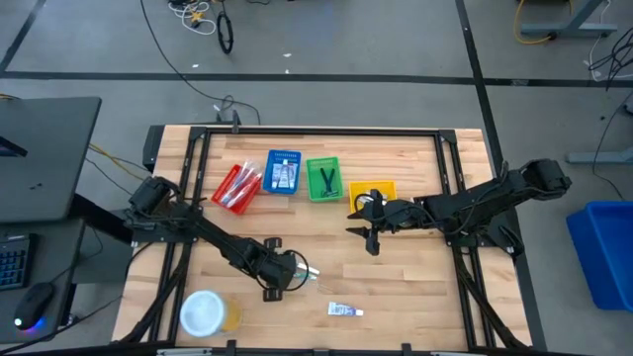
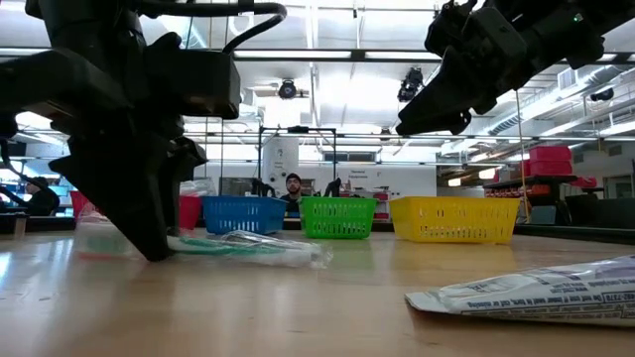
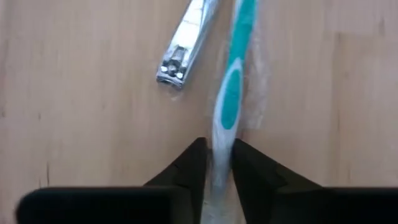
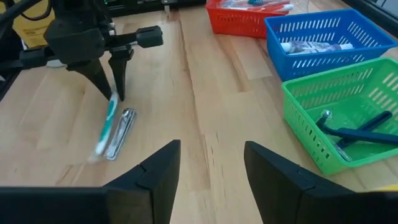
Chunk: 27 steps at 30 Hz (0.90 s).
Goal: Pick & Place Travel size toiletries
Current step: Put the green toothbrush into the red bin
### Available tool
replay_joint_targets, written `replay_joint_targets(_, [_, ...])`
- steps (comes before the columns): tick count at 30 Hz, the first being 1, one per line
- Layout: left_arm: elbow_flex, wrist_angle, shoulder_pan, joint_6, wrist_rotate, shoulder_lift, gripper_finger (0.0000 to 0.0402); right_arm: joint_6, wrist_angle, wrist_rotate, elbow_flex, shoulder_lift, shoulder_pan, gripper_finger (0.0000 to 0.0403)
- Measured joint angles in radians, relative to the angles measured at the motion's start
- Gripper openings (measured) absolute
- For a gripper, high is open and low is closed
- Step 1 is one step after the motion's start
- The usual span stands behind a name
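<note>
From above, we see the left gripper down on the tabletop toward six o'clock, a small white tube lying just beyond at five o'clock, and the right gripper hovering near centre below the yellow bin. In the left wrist view, its fingers pinch the wrapped teal-and-white toothbrush, with silver nail clippers just beside it. In the right wrist view, we find the right fingers spread apart and empty, facing bare tabletop, with the green bin off to the right.

Toothbrush beside nail clipper (four bins behind)
</note>
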Motion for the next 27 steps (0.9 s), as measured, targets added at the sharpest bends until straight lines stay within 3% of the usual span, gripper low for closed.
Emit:
replay_joint_targets(4, [0.014,-0.012,0.0,-0.016,-0.017,0.003,0.0045,0.026,0.0,0.0,0.0,0.0,0.0,0.0186])
replay_joint_targets(8, [0.058,-0.085,0.0,-0.025,-0.039,0.006,0.0034,0.05,0.0,0.0,0.0,0.0,0.0,0.0181])
replay_joint_targets(16, [0.219,-0.52,0.002,-0.122,-0.237,-0.041,0.0042,0.058,0.003,0.0,0.0,0.0,0.002,0.0182])
replay_joint_targets(22, [0.26,-0.76,0.029,-0.204,-0.39,-0.154,0.003,0.058,0.008,0.0,0.0,0.0,0.002,0.0179])
replay_joint_targets(27, [0.22,-0.792,0.063,-0.227,-0.448,-0.322,0.0038,0.058,0.012,0.0,0.0,0.0,0.003,0.0183])
